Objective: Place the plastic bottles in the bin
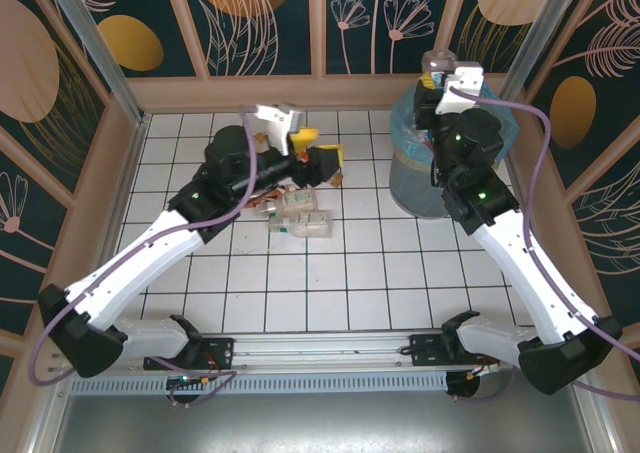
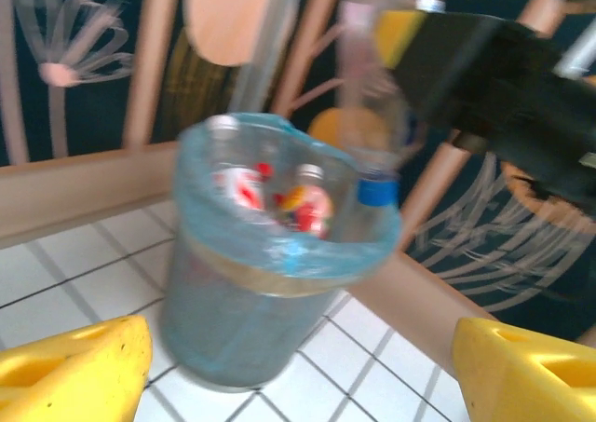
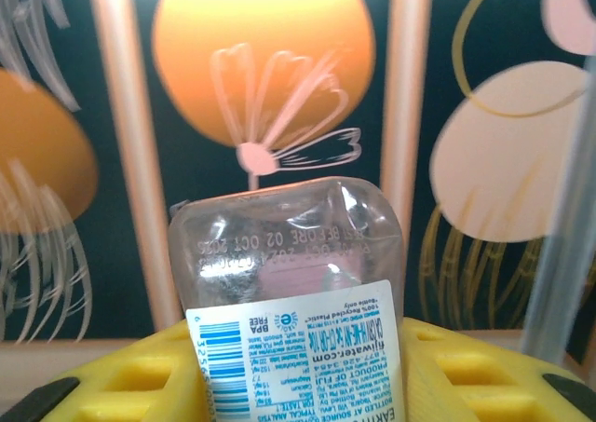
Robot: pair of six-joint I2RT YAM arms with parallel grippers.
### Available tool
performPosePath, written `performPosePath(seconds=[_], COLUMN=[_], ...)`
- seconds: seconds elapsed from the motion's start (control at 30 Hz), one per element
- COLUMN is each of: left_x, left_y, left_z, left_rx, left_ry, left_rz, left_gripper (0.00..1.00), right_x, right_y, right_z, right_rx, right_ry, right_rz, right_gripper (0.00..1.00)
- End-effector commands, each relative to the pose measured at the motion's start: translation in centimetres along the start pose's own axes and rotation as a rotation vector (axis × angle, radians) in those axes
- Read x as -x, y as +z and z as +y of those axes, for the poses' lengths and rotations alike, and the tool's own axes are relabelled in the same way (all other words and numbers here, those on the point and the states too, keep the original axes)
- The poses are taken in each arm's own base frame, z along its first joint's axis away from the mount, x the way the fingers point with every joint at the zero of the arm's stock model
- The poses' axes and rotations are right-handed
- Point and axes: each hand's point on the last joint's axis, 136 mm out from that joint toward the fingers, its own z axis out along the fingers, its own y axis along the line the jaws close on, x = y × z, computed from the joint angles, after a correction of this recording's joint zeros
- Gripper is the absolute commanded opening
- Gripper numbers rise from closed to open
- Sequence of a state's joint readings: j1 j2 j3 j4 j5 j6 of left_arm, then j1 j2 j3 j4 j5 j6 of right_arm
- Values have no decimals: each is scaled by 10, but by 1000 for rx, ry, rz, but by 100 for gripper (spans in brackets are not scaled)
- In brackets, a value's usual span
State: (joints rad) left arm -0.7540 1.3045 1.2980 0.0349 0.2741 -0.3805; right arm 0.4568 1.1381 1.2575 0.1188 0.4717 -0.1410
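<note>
right claw (image 3: 296, 371): clamped on clear bottle (image 3: 289, 245), above bin (image 1: 410, 188) | left claw (image 1: 320, 163): wide, empty, over worktop (image 1: 350, 273) | binned bottles (image 2: 305, 203): inside bag | loose bottles (image 1: 300, 215): mid-worktop, near left claw

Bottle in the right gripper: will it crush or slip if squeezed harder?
Probably light: the bottle looks clear and empty. Its wall seems dented, so it likely buckles under pressure. The smooth plastic and glossy label could slip between the yellow fingers.
</note>
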Motion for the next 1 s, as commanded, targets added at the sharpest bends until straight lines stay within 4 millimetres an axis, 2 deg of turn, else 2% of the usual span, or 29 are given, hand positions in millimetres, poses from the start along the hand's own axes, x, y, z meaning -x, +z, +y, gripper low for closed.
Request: performPosePath(seconds=[0.0,0.07,0.23,0.3,0.47,0.6,0.73,0.87,0.97], left_x=[14,9,-19,-29,-49,-56,-58,-58,-58], left_y=[11,18,31,32,32,34,34,33,33], left_z=[-38,-38,-21,-14,4,8,10,13,14], left_rx=[-159,-169,-123,-103,-28,-21,-10,9,13], left_ry=[65,59,34,29,29,23,21,26,27], left_rz=[-28,-21,36,55,89,109,111,113,112], left_gripper=[84,85,86,86,88,88,89,89,89], right_x=[1,-15,-65,-82,-106,-120,-128,-120,-109], right_y=[7,10,25,28,25,23,19,14,13], right_z=[-32,-45,-74,-73,-59,-53,-63,-70,-69], right_rx=[-139,-176,-219,-183,-77,-13,-65,-89,-82], right_ry=[78,83,120,142,187,237,240,276,301], right_rz=[-57,-51,19,59,147,219,267,255,243], right_gripper=[41,42,44,48,60,62,66,79,82])
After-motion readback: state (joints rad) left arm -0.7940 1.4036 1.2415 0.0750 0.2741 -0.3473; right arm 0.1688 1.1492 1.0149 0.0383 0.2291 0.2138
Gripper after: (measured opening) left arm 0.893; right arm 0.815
